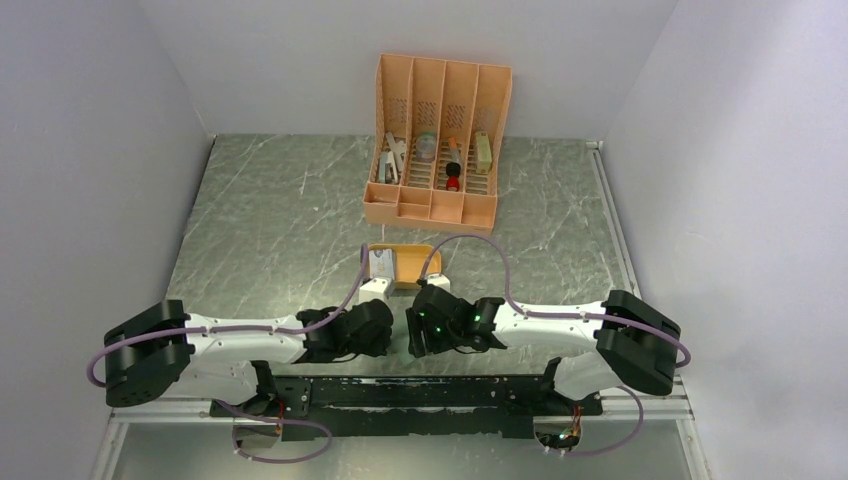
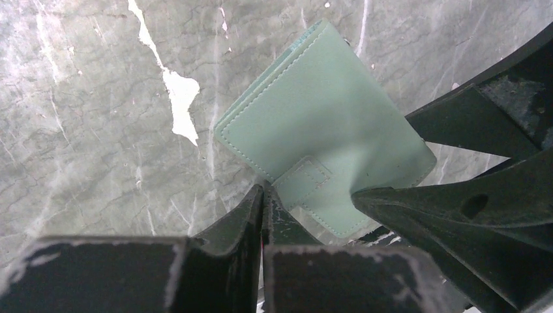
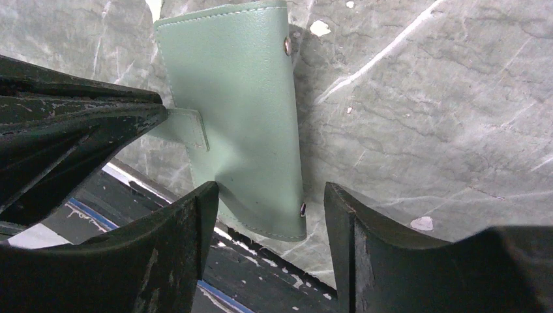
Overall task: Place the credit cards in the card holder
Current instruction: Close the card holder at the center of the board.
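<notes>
The left gripper (image 2: 263, 193) has its two black fingers pressed together. Their tips sit at the small stitched strap tab (image 2: 303, 182) of the pale green leatherette card holder (image 2: 319, 124). In the right wrist view the end of that tab disappears into those tips, so the jaws appear clamped on the tab. The card holder is folded closed and spreads away just ahead of the left fingertips, over the grey-green marbled tabletop (image 1: 270, 220). The pictures do not show whether it lies flat or is raised a little.

The right gripper (image 3: 270, 195) stands with its jaws apart. The near edge of the card holder reaches down between its two fingers (image 3: 195, 228), close to the left one and clear of the other. Two small metal snap studs (image 3: 287, 44) sit along the side of the card holder that faces the right finger. Seen from the left wrist, a dark finger of the right gripper reaches over the face of the card holder, a little way from the tab.

From above, both grippers meet tip to tip and cover the card holder. Just beyond them lies a shallow orange oval tray (image 1: 422, 251) holding a greyish credit card (image 1: 380, 263). Farther out, near the back wall, stands a tall orange slotted organizer (image 1: 437, 120) with small items in its compartments.
</notes>
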